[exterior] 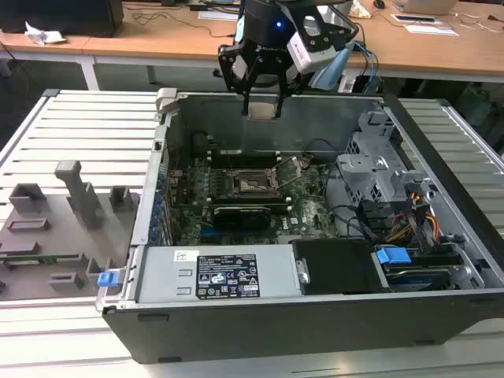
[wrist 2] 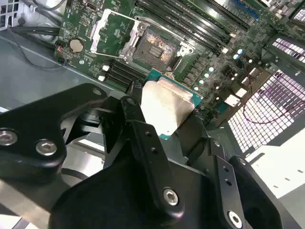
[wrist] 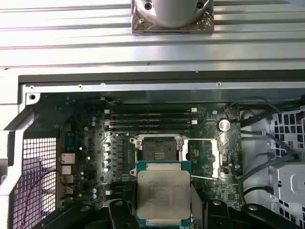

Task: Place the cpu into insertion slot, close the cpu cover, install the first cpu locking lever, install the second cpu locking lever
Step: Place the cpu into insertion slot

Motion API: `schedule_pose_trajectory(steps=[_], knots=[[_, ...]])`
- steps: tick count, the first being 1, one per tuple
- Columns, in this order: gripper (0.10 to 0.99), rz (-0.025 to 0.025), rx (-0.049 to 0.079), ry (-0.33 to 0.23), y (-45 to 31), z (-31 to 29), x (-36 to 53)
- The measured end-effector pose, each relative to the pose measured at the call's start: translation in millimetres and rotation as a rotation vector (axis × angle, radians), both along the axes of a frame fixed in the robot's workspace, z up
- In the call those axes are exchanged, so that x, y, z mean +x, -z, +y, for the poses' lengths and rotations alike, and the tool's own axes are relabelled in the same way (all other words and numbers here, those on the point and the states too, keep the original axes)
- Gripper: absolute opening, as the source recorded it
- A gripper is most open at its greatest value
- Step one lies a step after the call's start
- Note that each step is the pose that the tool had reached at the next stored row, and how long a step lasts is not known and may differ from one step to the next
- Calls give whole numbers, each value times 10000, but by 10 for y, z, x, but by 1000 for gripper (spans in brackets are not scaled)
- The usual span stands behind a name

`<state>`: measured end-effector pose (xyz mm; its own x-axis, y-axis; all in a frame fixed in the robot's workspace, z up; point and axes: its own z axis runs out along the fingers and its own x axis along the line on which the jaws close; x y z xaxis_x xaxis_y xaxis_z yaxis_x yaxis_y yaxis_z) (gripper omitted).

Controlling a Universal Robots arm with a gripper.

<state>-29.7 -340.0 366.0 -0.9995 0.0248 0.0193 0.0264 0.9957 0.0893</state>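
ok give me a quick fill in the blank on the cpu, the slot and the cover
1. The hand is shut on the ___.
2. The insertion slot holds no chip: it is ___.
3. The cpu cover beside the slot is swung ___.
Missing words: cpu; empty; open.
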Motion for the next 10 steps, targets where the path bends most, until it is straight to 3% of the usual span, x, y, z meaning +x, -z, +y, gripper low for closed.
schedule_pose_trajectory(steps=[6, 10], knots=[[541, 0, -1, 56, 0, -15, 0], [541, 1, 0, 654, 1, -15, 0]])
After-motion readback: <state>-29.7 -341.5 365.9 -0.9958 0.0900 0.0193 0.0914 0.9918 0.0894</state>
